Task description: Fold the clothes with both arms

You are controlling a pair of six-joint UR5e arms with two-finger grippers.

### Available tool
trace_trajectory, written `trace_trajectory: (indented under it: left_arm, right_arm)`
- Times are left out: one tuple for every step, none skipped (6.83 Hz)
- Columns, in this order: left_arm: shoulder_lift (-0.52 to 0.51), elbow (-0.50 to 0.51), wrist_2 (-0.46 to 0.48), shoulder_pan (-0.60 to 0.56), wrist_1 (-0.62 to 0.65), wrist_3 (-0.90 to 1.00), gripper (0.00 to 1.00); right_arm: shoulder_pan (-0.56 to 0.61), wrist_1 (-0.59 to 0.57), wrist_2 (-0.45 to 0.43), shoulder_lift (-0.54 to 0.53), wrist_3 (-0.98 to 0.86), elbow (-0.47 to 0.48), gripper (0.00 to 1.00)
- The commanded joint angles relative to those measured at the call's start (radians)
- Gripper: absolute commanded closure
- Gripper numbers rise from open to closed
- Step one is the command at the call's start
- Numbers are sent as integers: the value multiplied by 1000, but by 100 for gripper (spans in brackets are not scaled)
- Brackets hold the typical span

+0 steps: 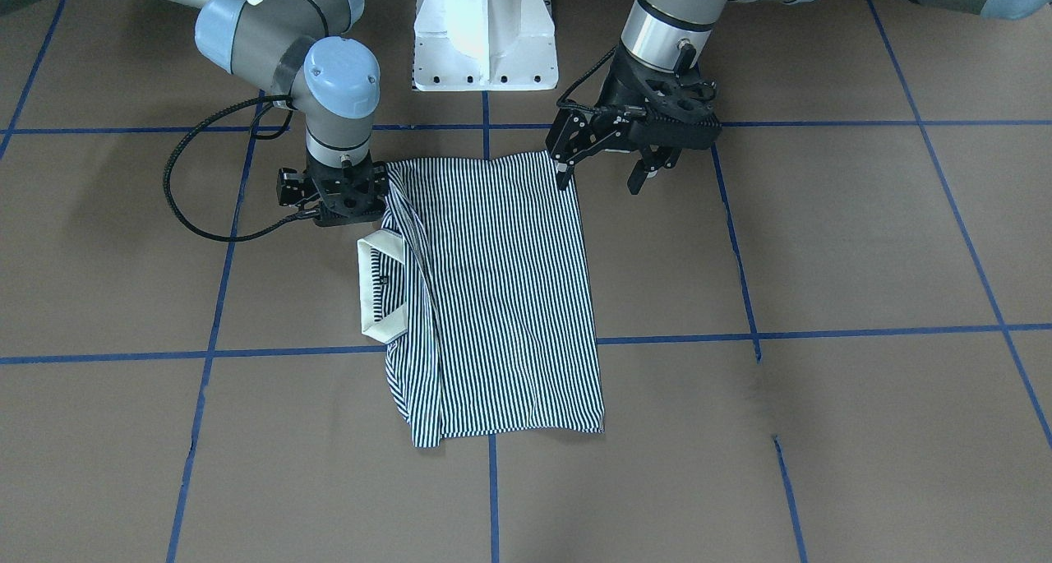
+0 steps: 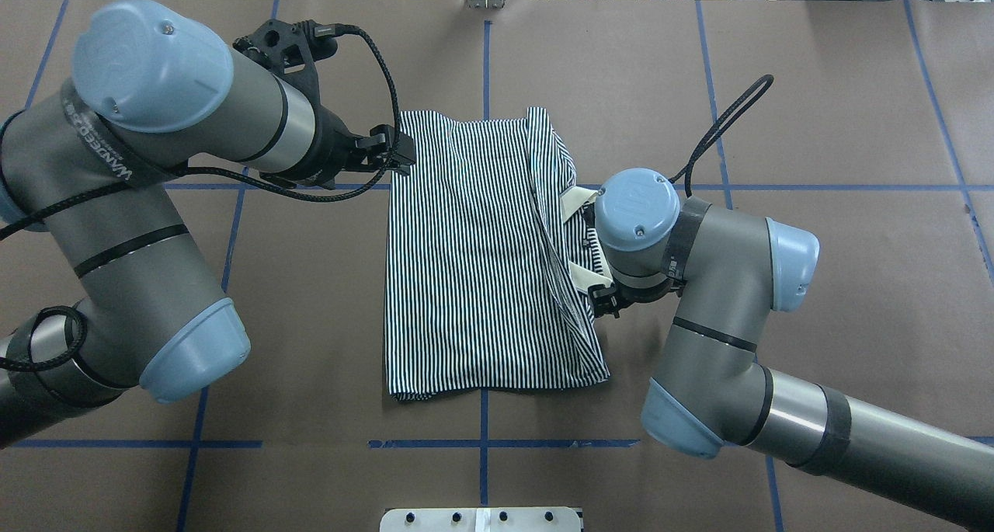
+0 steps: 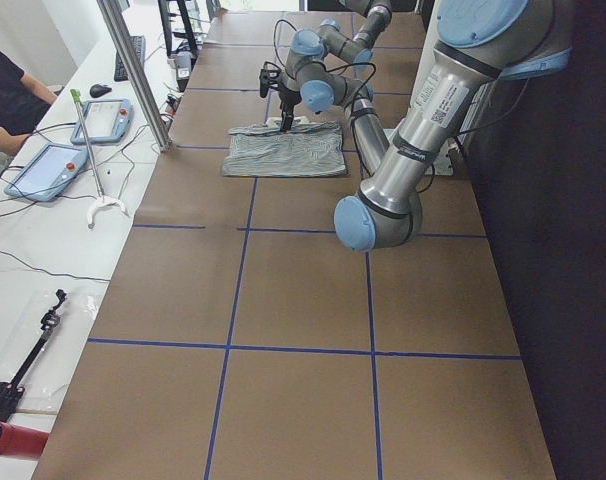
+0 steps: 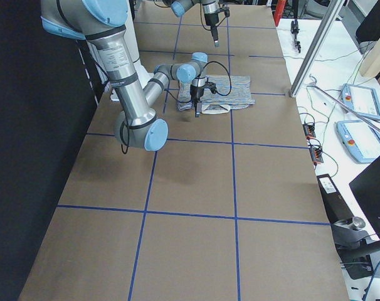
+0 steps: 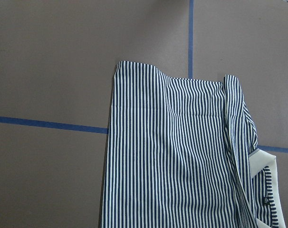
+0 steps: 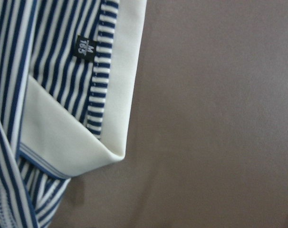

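Observation:
The striped polo shirt [image 1: 501,300] lies flat on the brown table, folded into a long rectangle. Its cream collar [image 1: 385,326] sticks out on the robot's right side. My left gripper [image 1: 598,186] is open and empty, hovering high above the shirt's long left side. It also shows in the overhead view [image 2: 396,150]. My right gripper [image 1: 335,200] points straight down beside the collar and shoulder; its fingers are hidden under the wrist. The right wrist view shows the collar [image 6: 115,95] and a size tag [image 6: 85,47] close up.
The white pedestal base [image 1: 485,37] stands just behind the shirt. Blue tape lines [image 1: 822,333] grid the table. The right arm's black cable [image 1: 185,209] loops out beside it. A side bench with tablets [image 3: 83,125] and a metal post [image 3: 133,70] runs along the far edge.

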Motion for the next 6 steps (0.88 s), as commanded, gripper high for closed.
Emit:
trace_trajectory:
  left_arm:
    - [-1,1,0,0,0,1,0]
    - [-1,1,0,0,0,1,0]
    - [1,1,0,-1,0,3,0]
    - [1,1,0,-1,0,3,0]
    - [1,1,0,-1,0,3,0]
    - [1,-1,0,-1,0,3,0]
  right_arm:
    - [12,2,0,127,-17,-80,0]
    - [2,5,0,188,-11,-158,0]
    - [-18,5,0,194,-9,-168,0]
    - [-37,5,-1,189,-9,-179,0]
    - [-41,5,-1,184,-9,-185,0]
    - [-45,7,-3,181,-9,-202,0]
